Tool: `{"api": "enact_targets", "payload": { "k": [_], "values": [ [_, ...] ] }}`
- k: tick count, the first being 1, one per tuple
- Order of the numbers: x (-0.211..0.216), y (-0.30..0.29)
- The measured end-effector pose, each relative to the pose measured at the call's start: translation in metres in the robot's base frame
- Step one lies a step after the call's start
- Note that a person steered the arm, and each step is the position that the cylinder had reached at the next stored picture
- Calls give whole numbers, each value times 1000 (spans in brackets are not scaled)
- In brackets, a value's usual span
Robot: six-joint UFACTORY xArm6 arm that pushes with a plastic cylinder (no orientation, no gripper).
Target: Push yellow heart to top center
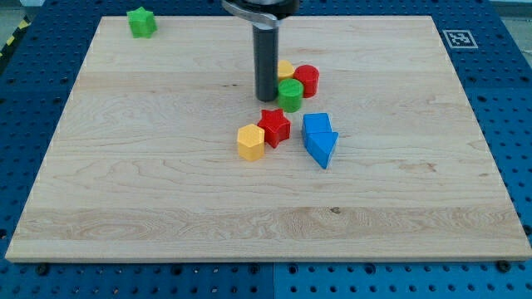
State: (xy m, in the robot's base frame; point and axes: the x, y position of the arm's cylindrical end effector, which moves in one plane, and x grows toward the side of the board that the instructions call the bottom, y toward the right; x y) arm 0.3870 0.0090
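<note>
The dark rod's tip point(265, 98) rested on the pale wooden board point(166, 183), just left of the partly hidden yellow block point(285, 69); blue perforated table point(507, 100) surrounded it. No jaws existed.

eight blocks sit on the board point(166, 208): two green, a star point(142, 22) and a cylinder point(290, 94); two red, a star point(274, 126) and a cylinder point(307, 79); two yellow, a hexagon point(250, 141) and a partly hidden one point(285, 69); two blue, a cube and a triangle.
</note>
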Motion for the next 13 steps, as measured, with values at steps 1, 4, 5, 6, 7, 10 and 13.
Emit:
{"api": "enact_targets", "payload": {
  "k": [1, 4, 5, 6, 7, 10, 13],
  "values": [
    [0, 43],
    [-4, 17],
    [-17, 17],
    [-36, 17],
    [-54, 17],
    [-77, -4],
    [-125, -4]
  ]
}}
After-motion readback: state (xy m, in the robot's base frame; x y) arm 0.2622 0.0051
